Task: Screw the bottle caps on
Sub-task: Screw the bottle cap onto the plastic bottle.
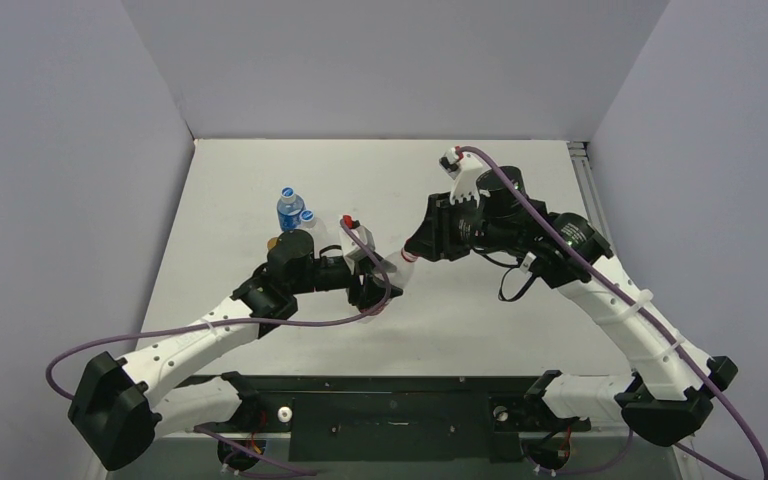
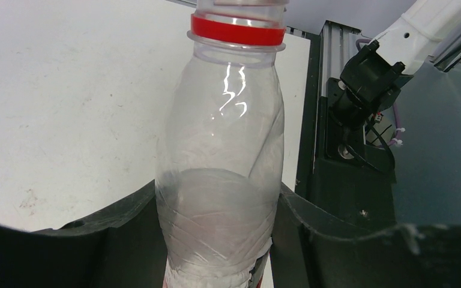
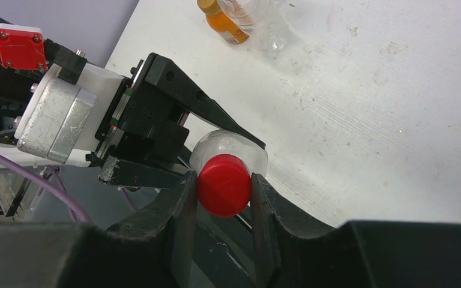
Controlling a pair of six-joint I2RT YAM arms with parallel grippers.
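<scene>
My left gripper (image 2: 216,201) is shut on the lower body of a clear plastic bottle (image 2: 222,138) with a red neck ring (image 2: 238,30). In the top view the left gripper (image 1: 372,287) holds the bottle tilted toward the right arm. My right gripper (image 3: 223,180) is shut on a red cap (image 3: 224,185), which sits at the bottle's mouth (image 3: 240,144). I cannot see whether the threads are engaged. The right gripper (image 1: 412,255) meets the bottle's top at table centre.
A small bottle with a blue cap (image 1: 288,208) stands at the back left, with a clear bottle with a blue-and-white cap (image 1: 307,215) beside it. An amber bottle (image 3: 225,24) with an orange-gold cap lies next to another clear bottle (image 3: 264,24). Walls enclose the table.
</scene>
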